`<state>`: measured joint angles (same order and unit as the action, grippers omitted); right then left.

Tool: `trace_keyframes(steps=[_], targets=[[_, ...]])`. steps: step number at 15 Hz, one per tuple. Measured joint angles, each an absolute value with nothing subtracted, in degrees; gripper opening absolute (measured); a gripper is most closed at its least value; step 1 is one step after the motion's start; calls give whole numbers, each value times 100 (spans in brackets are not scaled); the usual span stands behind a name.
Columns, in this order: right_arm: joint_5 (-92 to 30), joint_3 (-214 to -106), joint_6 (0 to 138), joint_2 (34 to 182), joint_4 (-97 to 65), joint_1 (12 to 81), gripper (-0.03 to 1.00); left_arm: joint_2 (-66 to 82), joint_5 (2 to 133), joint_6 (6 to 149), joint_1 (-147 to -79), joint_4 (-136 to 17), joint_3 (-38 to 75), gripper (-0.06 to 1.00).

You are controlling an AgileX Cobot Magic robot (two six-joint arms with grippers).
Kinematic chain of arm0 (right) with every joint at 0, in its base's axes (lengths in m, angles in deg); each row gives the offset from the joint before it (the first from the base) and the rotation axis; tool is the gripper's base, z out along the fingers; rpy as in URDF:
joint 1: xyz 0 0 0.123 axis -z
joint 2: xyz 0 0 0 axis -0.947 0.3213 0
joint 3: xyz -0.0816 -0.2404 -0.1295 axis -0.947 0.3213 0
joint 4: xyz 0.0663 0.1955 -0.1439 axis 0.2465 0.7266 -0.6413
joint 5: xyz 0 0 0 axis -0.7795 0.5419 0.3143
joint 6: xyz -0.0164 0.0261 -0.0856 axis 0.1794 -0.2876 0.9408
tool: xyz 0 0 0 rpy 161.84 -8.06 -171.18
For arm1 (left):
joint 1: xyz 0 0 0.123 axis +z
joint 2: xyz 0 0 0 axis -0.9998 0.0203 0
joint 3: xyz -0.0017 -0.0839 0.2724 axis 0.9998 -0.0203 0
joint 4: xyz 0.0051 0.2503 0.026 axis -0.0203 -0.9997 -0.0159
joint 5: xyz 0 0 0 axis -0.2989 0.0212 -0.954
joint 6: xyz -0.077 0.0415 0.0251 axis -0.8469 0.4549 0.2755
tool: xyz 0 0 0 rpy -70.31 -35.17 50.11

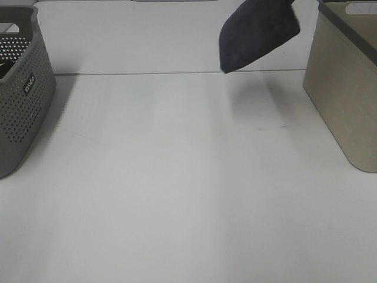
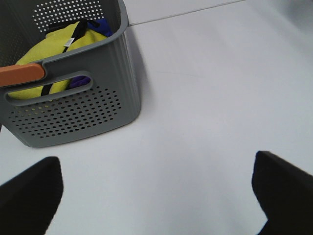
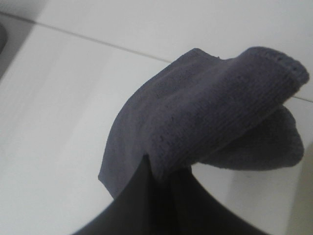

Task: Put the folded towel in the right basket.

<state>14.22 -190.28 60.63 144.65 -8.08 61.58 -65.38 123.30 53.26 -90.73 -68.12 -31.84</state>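
Left gripper point(image 2: 156, 183) is spread wide and empty, near the grey basket point(image 1: 23, 88) at the left edge of the high view. At upper right, the folded towel point(image 1: 259, 35) is held clamped by the right gripper point(image 3: 164, 183), raised off the worktop point(image 1: 188, 188), just left of the right basket point(image 1: 347, 88). Pick-up is judged done; carrying over the rim and release are left.

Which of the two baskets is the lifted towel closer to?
The beige smooth-walled basket on the right: the dark grey towel hangs in the air just beside its rim, while the grey perforated basket sits far across the table on the left.
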Motion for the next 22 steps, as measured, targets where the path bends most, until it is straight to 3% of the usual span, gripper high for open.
trace_keyframes(steps=[9, 15, 17, 18, 19, 22], targets=[[1846, -19028, 5954, 13629, -946, 8444, 3, -6538, 12330, 5326, -9073, -6812, -3184, 99], [2212, -19023, 5811, 14385, -1037, 8650, 5, -6538, 12330, 5326, -9073, -6812, -3184, 99], [2275, -19011, 5674, 14608, -1077, 8650, 19, -6538, 12330, 5326, -9073, -6812, -3184, 99], [2281, -19011, 5599, 14637, -1054, 8650, 51, -6538, 12330, 5326, -9073, -6812, -3184, 99], [2287, -19011, 5542, 14637, -1043, 8650, 65, -6538, 12330, 5326, -9073, -6812, -3184, 99], [2419, -19011, 5422, 14568, -785, 8650, 77, -6538, 12330, 5326, -9073, -6812, -3184, 99]])
